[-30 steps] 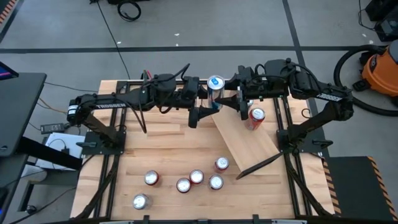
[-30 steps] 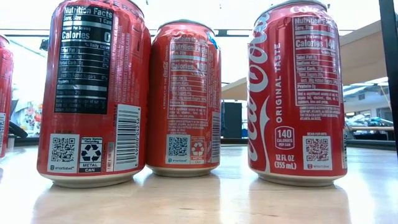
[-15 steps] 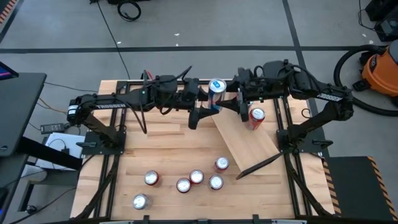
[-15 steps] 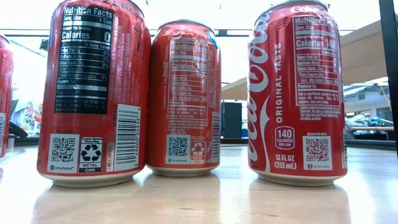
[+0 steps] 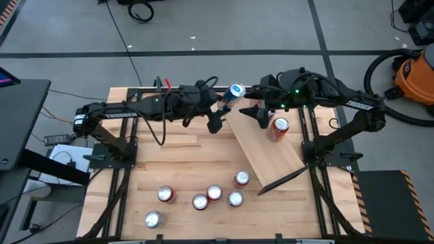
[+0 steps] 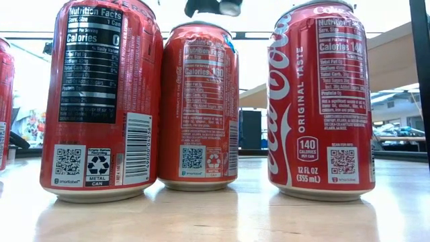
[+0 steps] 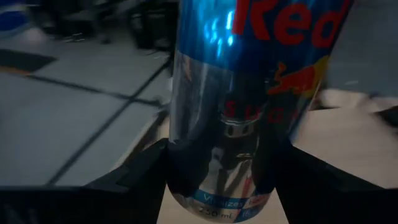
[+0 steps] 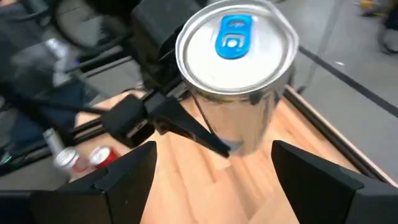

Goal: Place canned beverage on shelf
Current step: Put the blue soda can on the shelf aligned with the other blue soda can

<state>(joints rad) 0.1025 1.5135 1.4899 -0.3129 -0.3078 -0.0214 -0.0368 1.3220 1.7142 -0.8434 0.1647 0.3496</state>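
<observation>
blue-and-silver can (image 5: 235,91) at about 12 o'clock on the table, over the far end of the shelf (image 5: 266,148), clamped low in the left gripper (image 7: 227,186), fingers dark on both flanks. right gripper (image 8: 211,162) spread open just beside it, touching nothing. red can (image 5: 278,127) already upright on the plank near 2 o'clock. best lowered straight and kept upright, base probably not yet seated, released only once flat on the wood, well clear of the red can.
</observation>
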